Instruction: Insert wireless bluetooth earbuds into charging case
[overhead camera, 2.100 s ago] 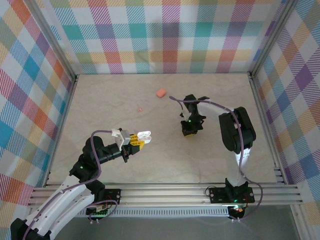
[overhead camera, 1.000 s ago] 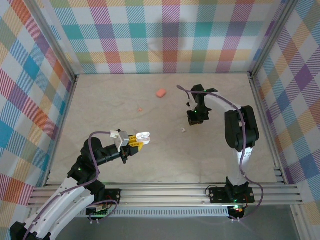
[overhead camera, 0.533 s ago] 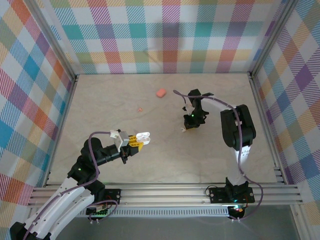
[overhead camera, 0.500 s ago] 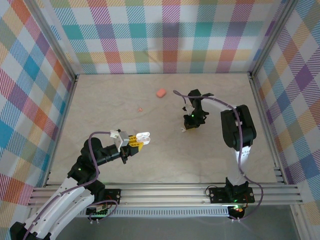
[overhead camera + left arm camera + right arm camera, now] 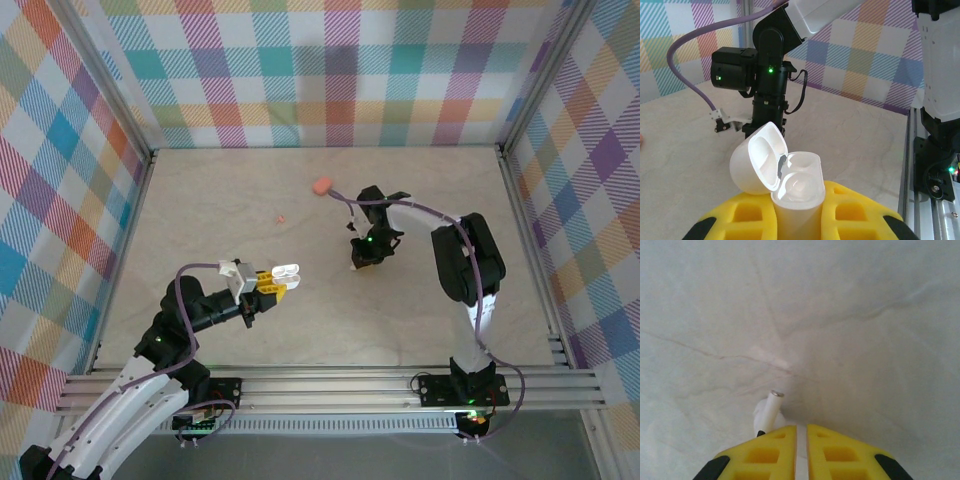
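1. White earbud (image 5: 769,411) lying loose beside left finger of nearly shut, empty right gripper (image 5: 801,432), close over table (image 5: 865,315).
2. Pointing its stem forward, leaning slightly right, silver tip leading.
3. Glossy white, tiny.
4. Clamping open charging case (image 5: 790,180) in clenched left gripper (image 5: 795,220).

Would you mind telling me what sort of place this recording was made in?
Most likely a robot data-collection cell rather than a home: a left arm and right arm bolted to an aluminium rail, and a beige table boxed in by plaid walls on metal framing.
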Robot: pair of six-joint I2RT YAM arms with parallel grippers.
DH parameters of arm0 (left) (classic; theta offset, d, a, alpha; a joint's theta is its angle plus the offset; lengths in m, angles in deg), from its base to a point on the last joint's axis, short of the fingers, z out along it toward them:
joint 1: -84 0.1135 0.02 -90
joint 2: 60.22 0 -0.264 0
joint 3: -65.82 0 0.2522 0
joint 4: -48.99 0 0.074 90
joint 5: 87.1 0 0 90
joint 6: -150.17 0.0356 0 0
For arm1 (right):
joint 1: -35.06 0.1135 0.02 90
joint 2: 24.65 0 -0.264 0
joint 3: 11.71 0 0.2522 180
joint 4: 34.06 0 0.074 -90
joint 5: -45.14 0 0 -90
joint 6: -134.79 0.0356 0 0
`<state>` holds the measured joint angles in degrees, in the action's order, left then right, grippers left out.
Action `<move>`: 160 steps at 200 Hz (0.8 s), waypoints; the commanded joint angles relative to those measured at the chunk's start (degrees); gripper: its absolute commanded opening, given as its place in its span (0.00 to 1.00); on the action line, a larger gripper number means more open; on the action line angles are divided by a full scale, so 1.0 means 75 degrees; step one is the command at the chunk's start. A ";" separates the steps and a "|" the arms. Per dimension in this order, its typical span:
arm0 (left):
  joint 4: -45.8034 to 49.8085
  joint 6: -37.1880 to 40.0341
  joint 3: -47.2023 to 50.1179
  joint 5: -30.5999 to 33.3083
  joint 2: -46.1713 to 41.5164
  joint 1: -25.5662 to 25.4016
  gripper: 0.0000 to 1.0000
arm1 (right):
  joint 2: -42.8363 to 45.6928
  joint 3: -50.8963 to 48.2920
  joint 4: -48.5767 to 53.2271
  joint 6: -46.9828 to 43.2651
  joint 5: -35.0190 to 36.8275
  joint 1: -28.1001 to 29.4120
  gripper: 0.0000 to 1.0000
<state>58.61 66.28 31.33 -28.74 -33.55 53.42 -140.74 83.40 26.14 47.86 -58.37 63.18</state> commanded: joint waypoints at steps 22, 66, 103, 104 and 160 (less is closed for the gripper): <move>0.0023 -0.0088 -0.0154 -0.0071 -0.0124 -0.0069 0.00 | -0.0117 0.0425 0.0113 0.0505 -0.0962 0.0409 0.15; 0.0120 -0.0100 -0.0226 -0.0077 -0.0169 -0.0060 0.00 | -0.0245 0.0806 0.0124 0.0739 -0.1466 0.0493 0.15; 0.0313 -0.0085 -0.0232 0.0016 -0.0401 -0.0070 0.00 | 0.0155 0.0947 0.0296 0.0678 -0.1218 0.0442 0.20; 0.0321 -0.0086 -0.0234 0.0019 -0.0403 -0.0070 0.00 | 0.0159 0.0957 0.0310 0.0674 -0.1202 0.0438 0.21; 0.0372 -0.0147 -0.0238 0.0046 -0.0425 -0.0070 0.00 | -0.0468 0.1668 0.0911 0.0458 -0.0475 0.0088 0.35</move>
<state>61.35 65.75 31.26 -28.50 -36.19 53.39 -141.90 93.36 29.66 51.42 -64.12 65.89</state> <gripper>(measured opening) 0.155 0.361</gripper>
